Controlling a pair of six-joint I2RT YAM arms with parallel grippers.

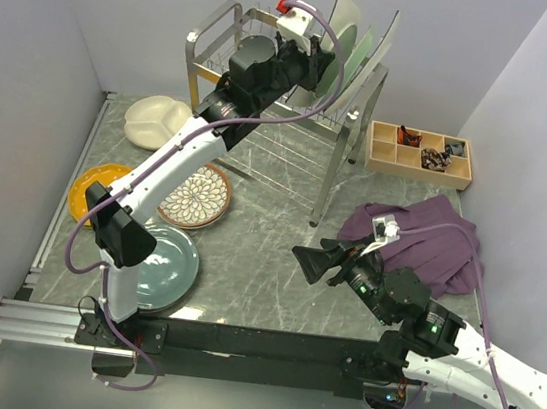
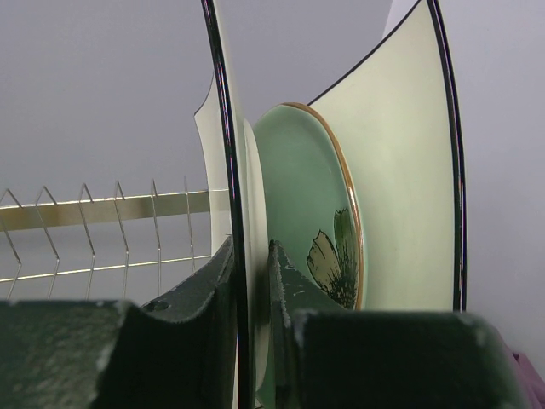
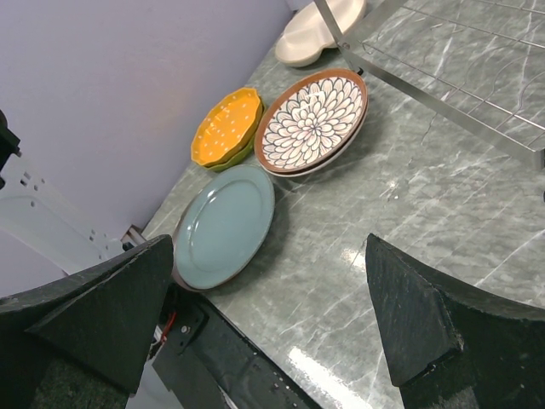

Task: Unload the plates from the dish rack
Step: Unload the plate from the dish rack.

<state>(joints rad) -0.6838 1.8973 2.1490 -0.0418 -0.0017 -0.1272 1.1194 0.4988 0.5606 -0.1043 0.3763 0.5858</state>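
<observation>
Up on the dish rack [image 1: 212,55], the left end effector [image 2: 251,264] is clenched on an upright dark-rimmed cream plate [image 2: 228,153], just beside a green flower plate [image 2: 298,196]. The right end effector [image 1: 319,254] hovers released over the table [image 1: 254,273].

Glossy glazed plates [image 2: 324,221], shiny wire rack [image 1: 268,93].

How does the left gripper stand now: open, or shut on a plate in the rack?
Shut on the dark-rimmed plate: the left gripper presses both faces of its rim, upright in the dish rack.
</observation>
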